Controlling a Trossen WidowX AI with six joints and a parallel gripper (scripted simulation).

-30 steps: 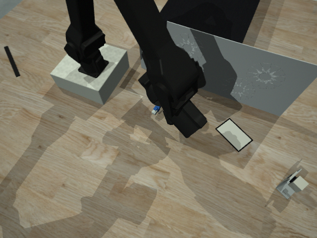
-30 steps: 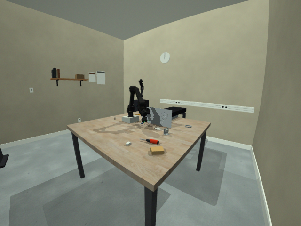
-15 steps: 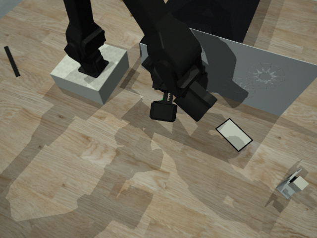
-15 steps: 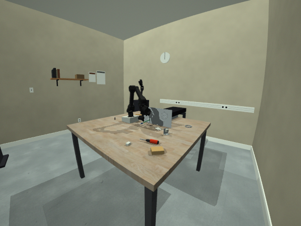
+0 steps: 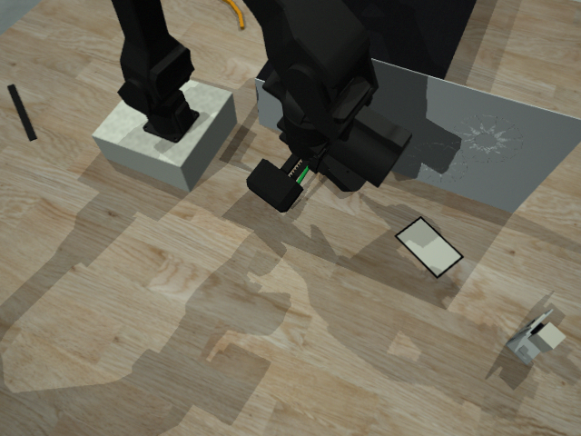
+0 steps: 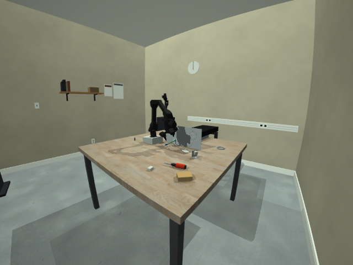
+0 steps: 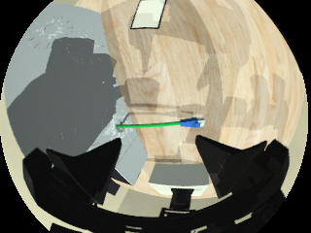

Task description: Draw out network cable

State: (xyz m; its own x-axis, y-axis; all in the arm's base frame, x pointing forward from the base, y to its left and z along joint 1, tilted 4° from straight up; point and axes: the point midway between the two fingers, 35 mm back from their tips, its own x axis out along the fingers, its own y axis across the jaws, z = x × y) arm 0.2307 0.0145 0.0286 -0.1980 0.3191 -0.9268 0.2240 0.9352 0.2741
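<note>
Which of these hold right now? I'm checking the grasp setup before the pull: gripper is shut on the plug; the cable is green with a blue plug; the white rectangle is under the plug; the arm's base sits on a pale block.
1. The gripper is shut on the plug. False: its fingers stand wide open, holding nothing.
2. The cable is green with a blue plug. True.
3. The white rectangle lies under the plug. False: it lies well to one side.
4. The arm stands on a pale block. True.

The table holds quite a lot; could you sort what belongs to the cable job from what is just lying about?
Job:
- green cable
- blue plug
- grey panel
- white rectangle
- network jack
- open gripper

Lying about:
- screwdriver
- tan block
- small white block
</note>
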